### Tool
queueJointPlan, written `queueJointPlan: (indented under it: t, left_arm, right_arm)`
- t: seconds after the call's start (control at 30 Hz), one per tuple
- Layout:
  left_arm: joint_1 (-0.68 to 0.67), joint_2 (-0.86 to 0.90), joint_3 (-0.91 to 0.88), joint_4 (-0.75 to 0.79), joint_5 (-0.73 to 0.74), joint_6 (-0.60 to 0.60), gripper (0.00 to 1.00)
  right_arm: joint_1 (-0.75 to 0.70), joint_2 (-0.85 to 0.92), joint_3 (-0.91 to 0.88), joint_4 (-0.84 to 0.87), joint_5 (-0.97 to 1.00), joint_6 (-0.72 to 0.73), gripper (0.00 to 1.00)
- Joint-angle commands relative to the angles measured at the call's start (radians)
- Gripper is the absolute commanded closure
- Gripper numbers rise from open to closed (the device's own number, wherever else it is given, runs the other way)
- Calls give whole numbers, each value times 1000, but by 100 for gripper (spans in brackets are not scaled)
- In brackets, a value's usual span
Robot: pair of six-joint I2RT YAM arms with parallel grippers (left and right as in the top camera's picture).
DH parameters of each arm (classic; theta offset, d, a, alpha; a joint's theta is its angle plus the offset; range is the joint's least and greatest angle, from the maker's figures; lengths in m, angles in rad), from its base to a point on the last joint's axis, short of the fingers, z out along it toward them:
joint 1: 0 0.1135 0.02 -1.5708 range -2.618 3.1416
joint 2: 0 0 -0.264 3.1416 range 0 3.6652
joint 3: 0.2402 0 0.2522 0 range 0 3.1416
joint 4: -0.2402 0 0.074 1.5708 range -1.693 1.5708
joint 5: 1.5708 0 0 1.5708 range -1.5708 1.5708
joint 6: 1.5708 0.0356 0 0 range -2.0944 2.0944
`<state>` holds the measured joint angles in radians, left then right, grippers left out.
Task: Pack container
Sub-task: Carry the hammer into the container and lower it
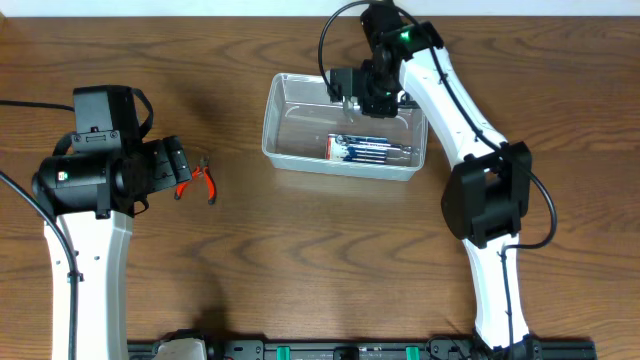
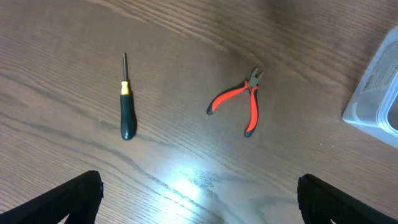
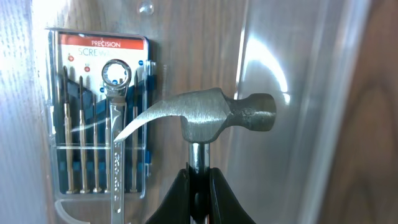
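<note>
Right wrist — right jaws clench a brushed-steel claw hammer [image 3: 205,115]; left jaws gape open.

Left gripper [image 2: 199,198] gapes wide; right gripper [image 3: 199,179] clamped.

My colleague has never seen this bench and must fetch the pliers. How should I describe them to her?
On the wooden table, find the clear container and look toward the left arm. The pliers lie flat on the wood there; red curved handles set them apart from the straight, dark-green screwdriver beside them.
</note>
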<state>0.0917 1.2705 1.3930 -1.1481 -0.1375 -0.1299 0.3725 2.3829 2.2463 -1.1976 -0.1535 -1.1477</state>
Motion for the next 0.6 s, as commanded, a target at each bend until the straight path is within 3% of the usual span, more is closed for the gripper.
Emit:
queueJointPlan:
  t: [0.0, 0.57]
  left_arm:
    - [6, 0, 12, -2, -1, 6, 2]
    - [6, 0, 12, -2, -1, 6, 2]
  right_arm:
    - [-3, 32, 6, 6, -21, -9, 98]
    - [0, 49, 2, 58, -64, 43, 99]
